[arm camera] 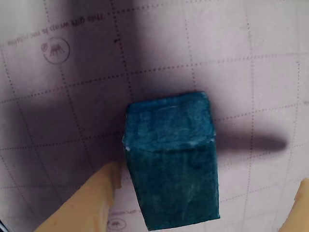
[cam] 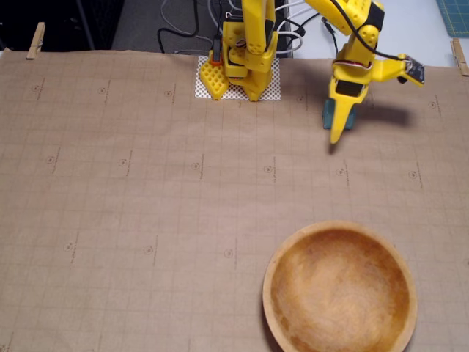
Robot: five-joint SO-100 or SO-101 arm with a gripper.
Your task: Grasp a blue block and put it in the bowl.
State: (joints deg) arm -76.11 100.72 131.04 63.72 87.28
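Observation:
The blue block [arm camera: 169, 159] is a teal block with a rough surface that stands on the gridded paper, filling the middle of the wrist view. My yellow gripper [arm camera: 208, 174] is open and straddles it. One finger [arm camera: 89, 203] is close to the block's left side and the other [arm camera: 303, 203] is well off to its right. In the fixed view the gripper [cam: 341, 125] points down over the block [cam: 327, 114] at the back right and hides most of it. The wooden bowl [cam: 268, 282] sits empty at the front right.
Brown gridded paper [cam: 146, 191] covers the table and is clipped at the back corners. The arm's yellow base [cam: 245, 70] stands on a white mesh mat at the back centre. Cables lie behind it.

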